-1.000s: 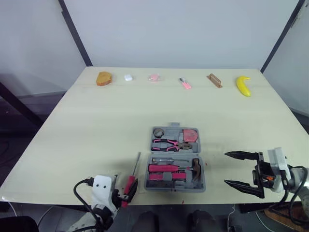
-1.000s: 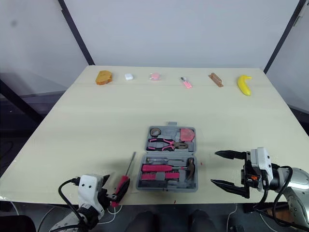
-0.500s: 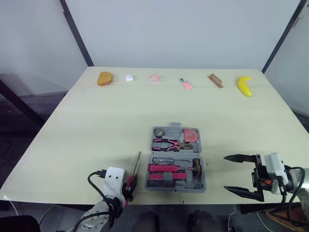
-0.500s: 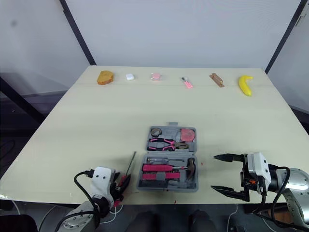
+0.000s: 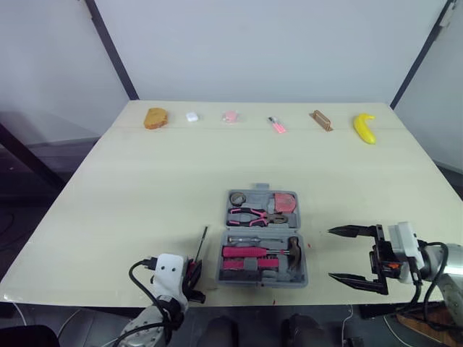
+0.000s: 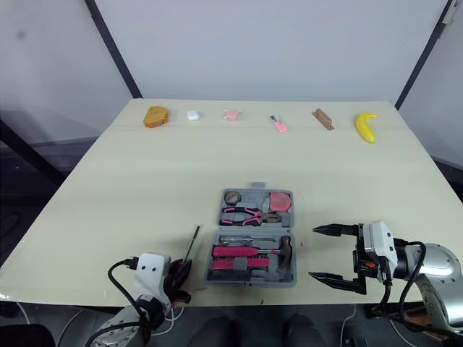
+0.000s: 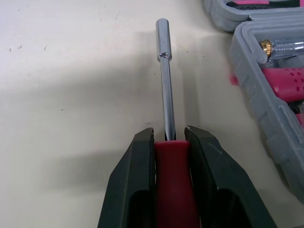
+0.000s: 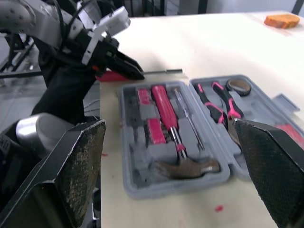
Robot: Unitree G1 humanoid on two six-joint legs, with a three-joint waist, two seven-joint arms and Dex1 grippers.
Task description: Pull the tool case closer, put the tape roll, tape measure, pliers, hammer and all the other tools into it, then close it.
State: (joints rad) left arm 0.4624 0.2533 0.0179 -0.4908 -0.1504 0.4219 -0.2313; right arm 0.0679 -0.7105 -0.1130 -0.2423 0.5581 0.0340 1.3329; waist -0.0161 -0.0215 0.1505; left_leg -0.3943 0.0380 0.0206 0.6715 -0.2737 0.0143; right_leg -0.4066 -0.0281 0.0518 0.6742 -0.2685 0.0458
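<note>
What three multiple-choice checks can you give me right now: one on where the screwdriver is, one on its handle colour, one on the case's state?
1. Where is the screwdriver?
A) in the left end effector, left of the tool case
B) inside the case
C) by the far edge

2. What colour is its handle?
A) yellow
B) blue
C) red

3. The tool case is:
A) shut
B) open
C) upside down

Answers:
1 A: the fingers clamp its handle beside the case.
2 C: red shows between the fingers.
3 B: the hammer lies exposed inside.
</note>
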